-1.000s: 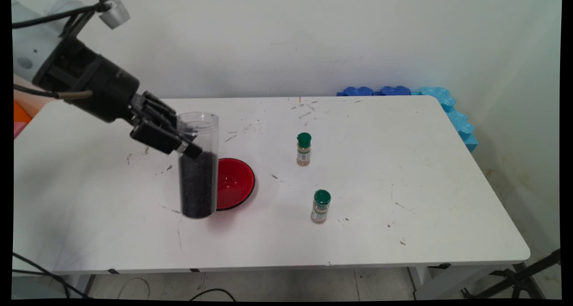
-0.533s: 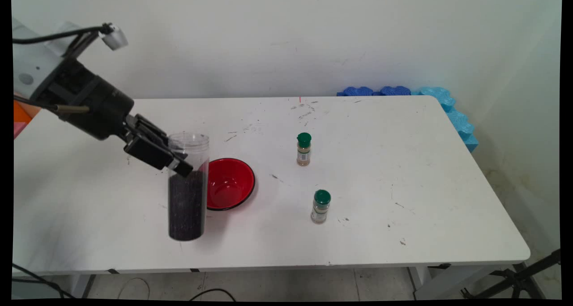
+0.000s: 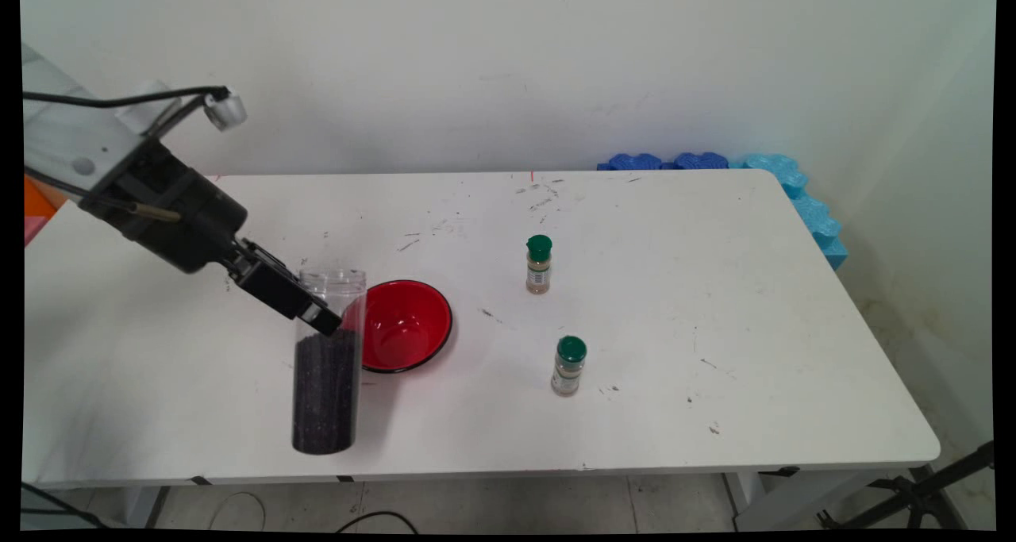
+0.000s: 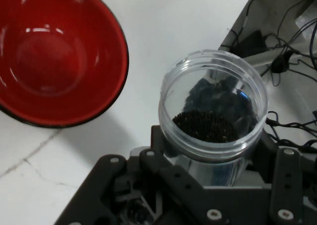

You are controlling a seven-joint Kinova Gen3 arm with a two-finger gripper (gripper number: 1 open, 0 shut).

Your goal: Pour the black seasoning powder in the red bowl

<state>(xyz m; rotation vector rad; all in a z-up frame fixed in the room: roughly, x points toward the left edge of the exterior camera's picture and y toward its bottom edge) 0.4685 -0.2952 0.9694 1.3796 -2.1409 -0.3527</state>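
- Near the table's (image 3: pixel 714 304) front-left, our gripper (image 3: pixel 321 320) clamps the open jar (image 3: pixel 327 367) of dark grains.
- We keep it upright beside the empty red bowl (image 3: pixel 413 324), avoiding spills.

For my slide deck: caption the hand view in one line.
Claw gripping an open clear jar of dark grains beside an empty red bowl on the white table.
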